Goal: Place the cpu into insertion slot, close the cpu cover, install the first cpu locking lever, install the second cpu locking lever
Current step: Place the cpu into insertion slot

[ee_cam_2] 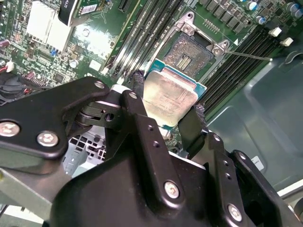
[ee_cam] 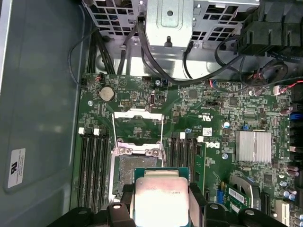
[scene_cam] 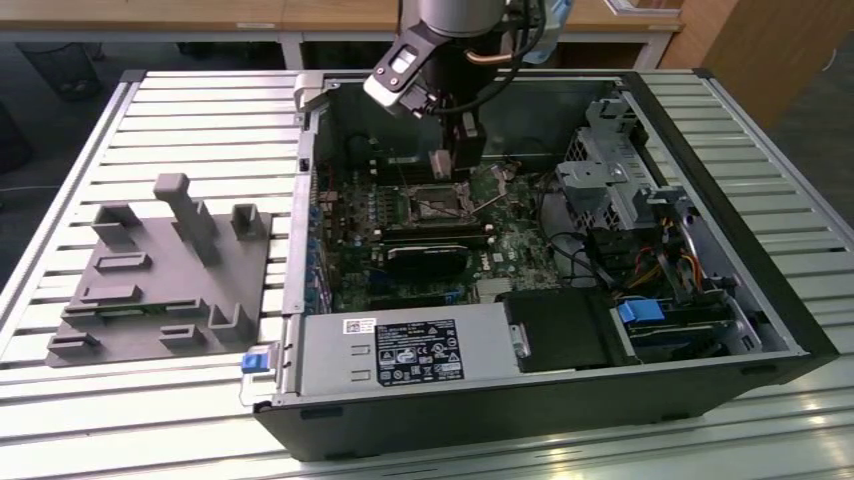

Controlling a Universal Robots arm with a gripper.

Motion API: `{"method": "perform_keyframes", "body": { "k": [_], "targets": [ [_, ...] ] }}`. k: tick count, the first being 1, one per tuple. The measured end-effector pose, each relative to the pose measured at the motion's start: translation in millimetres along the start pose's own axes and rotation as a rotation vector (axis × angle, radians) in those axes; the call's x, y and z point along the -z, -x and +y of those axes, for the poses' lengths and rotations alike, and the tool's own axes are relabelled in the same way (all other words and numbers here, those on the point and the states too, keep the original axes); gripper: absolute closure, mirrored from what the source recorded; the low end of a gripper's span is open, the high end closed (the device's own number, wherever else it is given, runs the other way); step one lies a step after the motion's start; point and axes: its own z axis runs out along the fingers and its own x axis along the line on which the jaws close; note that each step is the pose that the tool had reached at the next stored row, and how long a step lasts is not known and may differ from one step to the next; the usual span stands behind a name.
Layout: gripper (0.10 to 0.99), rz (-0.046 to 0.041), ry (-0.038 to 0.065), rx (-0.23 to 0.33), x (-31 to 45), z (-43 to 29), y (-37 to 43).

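Second wrist view: the gripper [ee_cam_2: 166, 103] pinches the cpu [ee_cam_2: 173, 92] by two opposite edges, just above the insertion slot [ee_cam_2: 191, 54]; light, stiff, probably fragile underneath, so its edges seem the safest hold

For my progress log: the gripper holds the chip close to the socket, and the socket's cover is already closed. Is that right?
Not quite. The gripper holds the chip close to the socket, but the cover is flipped open, leaving the socket bare, as the first wrist view shows.
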Motion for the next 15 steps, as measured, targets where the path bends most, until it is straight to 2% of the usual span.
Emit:
{"method": "perform_keyframes", "body": {
  "k": [4,9,15],
  "targets": [
    [0.549,-0.0001,0.001,0.0,-2.5,-0.2,0.1],
    [0.549,-0.0002,0.002,0.0,-11.1,-1.0,-1.0],
    [0.549,-0.0018,0.002,-0.019,-22.2,-1.6,-7.1]
  ]
}}
